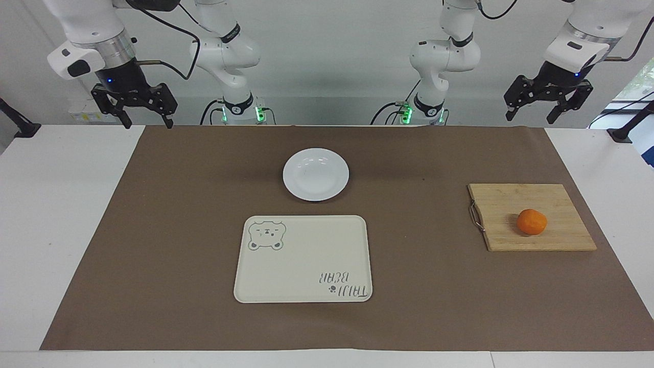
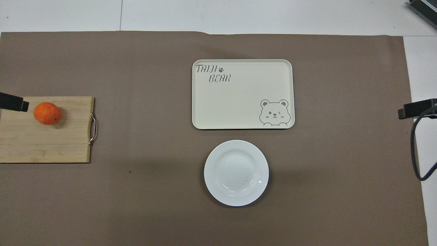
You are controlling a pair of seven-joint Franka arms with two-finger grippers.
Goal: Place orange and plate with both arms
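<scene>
1. Layout: the plate [image 1: 316, 174] sits flat on the brown mat [image 1: 168, 230], midway along the bench [image 1: 61, 214] and nearer to my bases than the tray [image 1: 303, 259]. Plate and tray lie just beside each other, rims apart. My reading: the tray is the goal spot, so the plate only needs a short slide or lift onto it.

2. The orange [image 1: 532, 222] rests on the wooden cutting board [image 1: 531, 217] toward my left arm's end of the bench, well apart from plate and tray. The board has a metal handle [image 1: 475, 216] on its tray-facing edge. A round fruit on a flat board could roll if nudged; a grasp from straight above seems safest.

3. Left tool [image 1: 549, 97]: raised in the air above the mat's edge at my left arm's end, fingers spread apart, holding nothing, touching nothing. It is the arm closest to the orange, so that pick falls to it, I judge.

4. Right tool [image 1: 135, 105]: raised above the mat's side edge at my right arm's end, fingers spread apart, empty. It waits there; the plate is its likely share.

5. Status: nothing grasped, nothing placed yet. Plate and tray both empty.
</scene>
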